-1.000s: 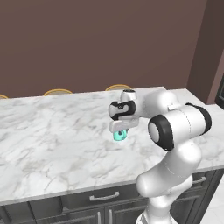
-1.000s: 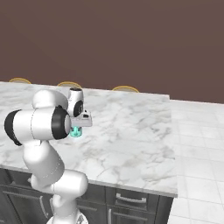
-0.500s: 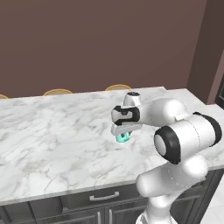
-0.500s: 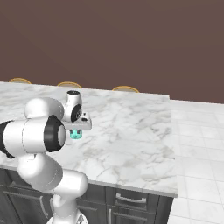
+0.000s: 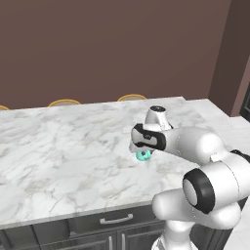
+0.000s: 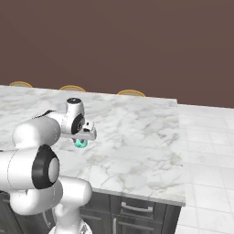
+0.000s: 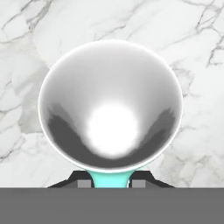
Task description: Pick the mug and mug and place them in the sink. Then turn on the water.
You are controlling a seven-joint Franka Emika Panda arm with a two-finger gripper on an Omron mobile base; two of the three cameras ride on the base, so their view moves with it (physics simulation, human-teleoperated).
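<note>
The small teal mug with a white inside (image 5: 143, 156) hangs just above the white-grey marble bench (image 5: 63, 161), under the hand of the white robot arm (image 5: 195, 146). In the hand view the mug's (image 7: 110, 103) round mouth faces the camera, white and shaded grey toward its lower rim, and its teal handle runs down between the two dark fingertips. The gripper (image 7: 111, 183) has its jaws clamped on that teal handle, one tip on each side of it. Seen from the right base camera, the mug (image 6: 80, 143) sits below the gripper (image 6: 82, 137), lifted off the bench, near the bench's front half and well in from its right end. Beyond the bench's far edge three tan curved chair backs (image 6: 130, 93) show against a dark brown wall (image 5: 112, 44)
</note>
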